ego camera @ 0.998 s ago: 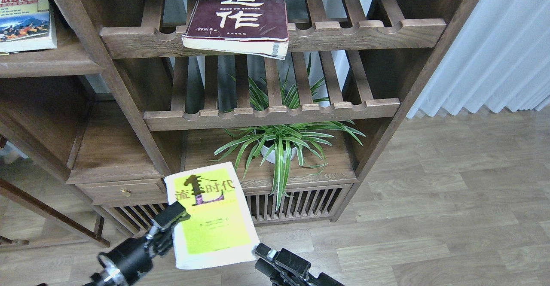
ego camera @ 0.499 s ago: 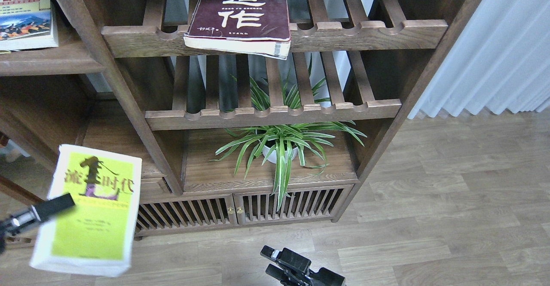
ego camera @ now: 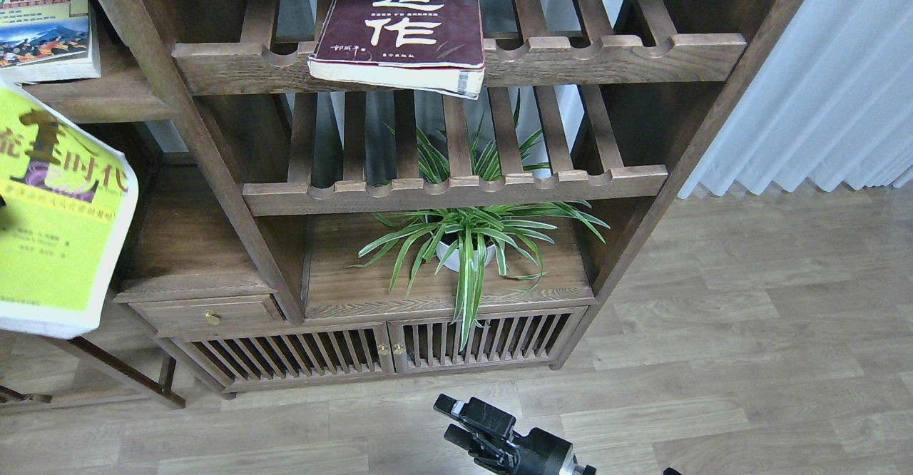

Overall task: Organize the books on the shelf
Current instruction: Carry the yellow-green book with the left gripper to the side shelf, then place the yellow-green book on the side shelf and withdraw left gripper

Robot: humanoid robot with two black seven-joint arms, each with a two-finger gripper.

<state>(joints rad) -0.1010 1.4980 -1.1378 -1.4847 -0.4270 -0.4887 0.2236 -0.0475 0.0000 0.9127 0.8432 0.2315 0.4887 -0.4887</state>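
Books: yellow-green one airborne at left edge, your left gripper out of view; maroon one on slatted rack; small one on shelf. Right gripper low, finger state unclear.

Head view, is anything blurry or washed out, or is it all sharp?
Head view: the yellow-green book at the left edge is soft with motion blur and cut off by the frame; the maroon book and plant are sharp; the curtain looks bright, slightly washed out.
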